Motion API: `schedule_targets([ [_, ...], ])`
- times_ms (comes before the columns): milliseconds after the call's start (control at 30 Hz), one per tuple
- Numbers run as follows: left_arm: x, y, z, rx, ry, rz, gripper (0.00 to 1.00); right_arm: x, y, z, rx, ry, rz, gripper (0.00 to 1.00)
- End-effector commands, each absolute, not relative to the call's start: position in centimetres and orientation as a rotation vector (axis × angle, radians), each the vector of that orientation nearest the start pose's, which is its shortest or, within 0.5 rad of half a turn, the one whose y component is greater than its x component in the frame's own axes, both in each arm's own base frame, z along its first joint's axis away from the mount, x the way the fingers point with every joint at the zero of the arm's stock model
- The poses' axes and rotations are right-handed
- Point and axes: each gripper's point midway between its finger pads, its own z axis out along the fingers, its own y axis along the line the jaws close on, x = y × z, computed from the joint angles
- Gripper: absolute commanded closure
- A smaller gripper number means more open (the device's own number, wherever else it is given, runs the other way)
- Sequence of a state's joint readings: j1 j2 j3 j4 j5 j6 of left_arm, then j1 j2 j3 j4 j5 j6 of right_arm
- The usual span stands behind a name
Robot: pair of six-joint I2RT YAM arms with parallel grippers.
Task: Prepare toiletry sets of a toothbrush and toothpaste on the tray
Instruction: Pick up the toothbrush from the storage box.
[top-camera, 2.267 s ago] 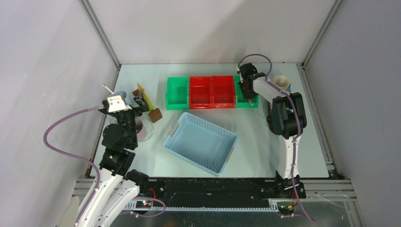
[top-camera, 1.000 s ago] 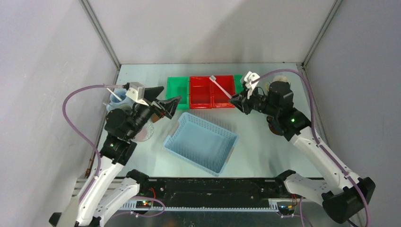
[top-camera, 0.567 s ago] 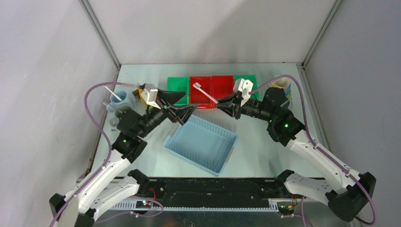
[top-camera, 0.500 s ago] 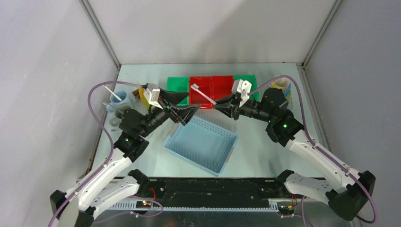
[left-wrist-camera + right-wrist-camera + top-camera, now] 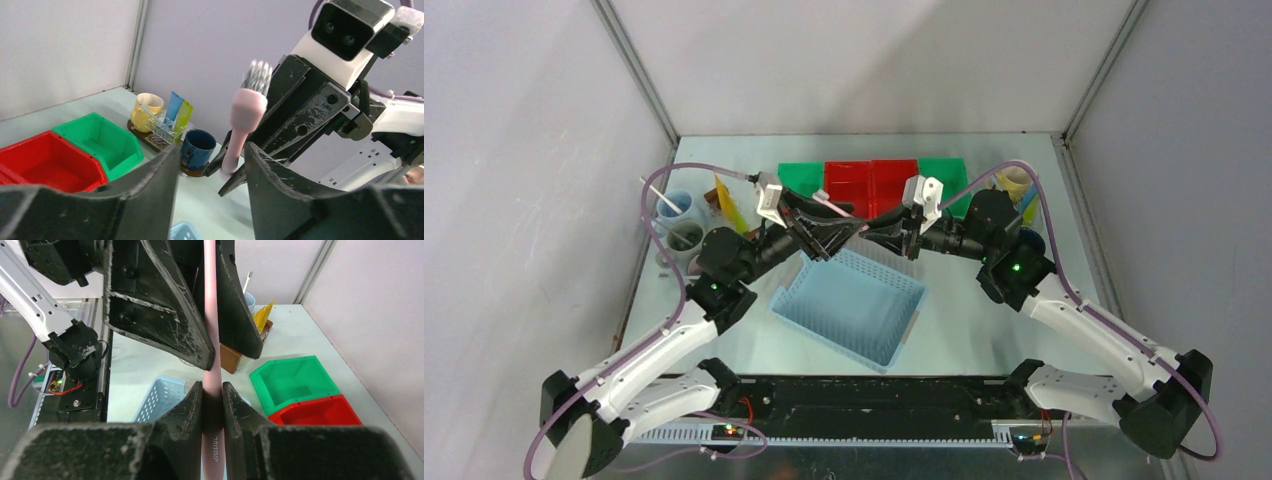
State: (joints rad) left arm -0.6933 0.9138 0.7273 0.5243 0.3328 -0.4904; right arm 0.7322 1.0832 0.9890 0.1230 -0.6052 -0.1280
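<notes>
A pink toothbrush [image 5: 838,207] hangs in the air above the blue basket, bristles toward the far left. My right gripper [image 5: 870,223] is shut on its handle [image 5: 211,340]. My left gripper [image 5: 844,226] faces it from the left, open, with its jaws on either side of the shaft [image 5: 243,120] and a gap still showing [image 5: 210,150]. A cream mug [image 5: 147,107] and a dark blue mug [image 5: 198,146] stand on a dark brown tray [image 5: 159,143] at the right, with a blue tube [image 5: 174,106] and a green tube [image 5: 184,112]. A pale blue mug [image 5: 674,207] holding a toothbrush and a grey mug [image 5: 686,237] stand at the left.
A light blue perforated basket [image 5: 849,305] lies in the middle under both grippers. A row of green [image 5: 799,182] and red bins [image 5: 871,180] runs along the back. A yellow tube [image 5: 727,200] stands near the left mugs. The enclosure walls stand close on both sides.
Both arms swung to the middle. The right one carried the toothbrush from the bins to the left gripper, whose jaws have narrowed around the shaft.
</notes>
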Motion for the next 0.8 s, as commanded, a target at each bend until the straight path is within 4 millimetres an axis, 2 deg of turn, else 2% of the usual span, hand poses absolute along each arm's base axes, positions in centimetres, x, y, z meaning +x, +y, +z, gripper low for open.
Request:
schedule_targets([
  [0, 20.6, -28.1, 39.4, 0.456, 1.201, -1.267, 0.49, 20.5, 32.2, 36.1, -1.104, 1.125, 0.940, 1.00],
  [33, 20.6, -28.1, 39.5, 0.457, 1.198, -1.269, 0.58, 20.5, 32.2, 36.1, -1.105, 1.126, 0.938, 1.00],
  [67, 20.5, -28.2, 39.5, 0.459, 1.194, -1.271, 0.63, 20.5, 32.1, 36.1, -1.104, 1.128, 0.936, 1.00],
  [100, 20.4, -28.2, 39.6, 0.463, 1.192, -1.273, 0.74, 20.5, 32.1, 36.0, -1.102, 1.131, 0.935, 1.00],
  [133, 20.4, -28.2, 39.6, 0.467, 1.188, -1.270, 0.79, 20.5, 32.1, 36.1, -1.102, 1.130, 0.934, 0.97],
  [167, 20.3, -28.1, 39.7, 0.468, 1.182, -1.266, 0.89, 20.5, 32.0, 36.1, -1.101, 1.131, 0.932, 0.95],
  [233, 20.3, -27.9, 39.7, 0.473, 1.176, -1.248, 0.98, 20.5, 31.8, 36.3, -1.094, 1.131, 0.925, 0.87],
  [333, 20.6, -27.6, 39.3, 0.487, 1.178, -1.194, 1.00, 20.4, 31.3, 36.9, -1.074, 1.126, 0.907, 0.72],
  [400, 20.7, -27.2, 39.2, 0.496, 1.174, -1.150, 1.00, 20.5, 30.8, 37.6, -1.049, 1.119, 0.882, 0.66],
  [600, 22.0, -26.5, 37.7, 0.522, 1.214, -0.978, 1.00, 19.7, 29.9, 40.4, -0.991, 1.040, 0.805, 0.58],
  [767, 22.1, -26.9, 37.2, 0.554, 1.221, -0.897, 1.00, 19.1, 30.6, 42.1, -0.959, 0.962, 0.691, 0.56],
])
